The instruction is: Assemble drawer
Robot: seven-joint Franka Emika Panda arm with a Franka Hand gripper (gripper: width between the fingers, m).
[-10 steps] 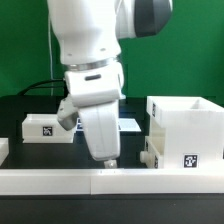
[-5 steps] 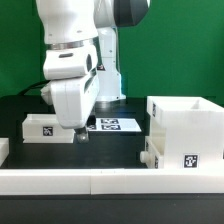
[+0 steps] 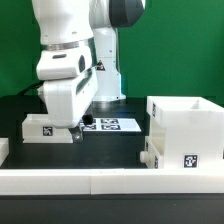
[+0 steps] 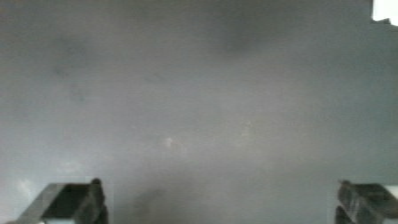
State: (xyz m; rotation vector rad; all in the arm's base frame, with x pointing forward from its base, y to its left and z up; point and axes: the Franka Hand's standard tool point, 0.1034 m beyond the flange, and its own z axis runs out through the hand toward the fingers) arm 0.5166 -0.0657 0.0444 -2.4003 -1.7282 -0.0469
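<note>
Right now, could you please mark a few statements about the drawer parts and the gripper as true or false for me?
1. The gripper is open, with nothing between its fingers. True.
2. The tall casing stands at the exterior view's left. False: it stands at the exterior view's right.
3. The gripper hangs low, close to the tray at the exterior view's left. True.
4. The marker board rests on top of the casing. False: it lies flat on the table, between the tray and the casing.
</note>
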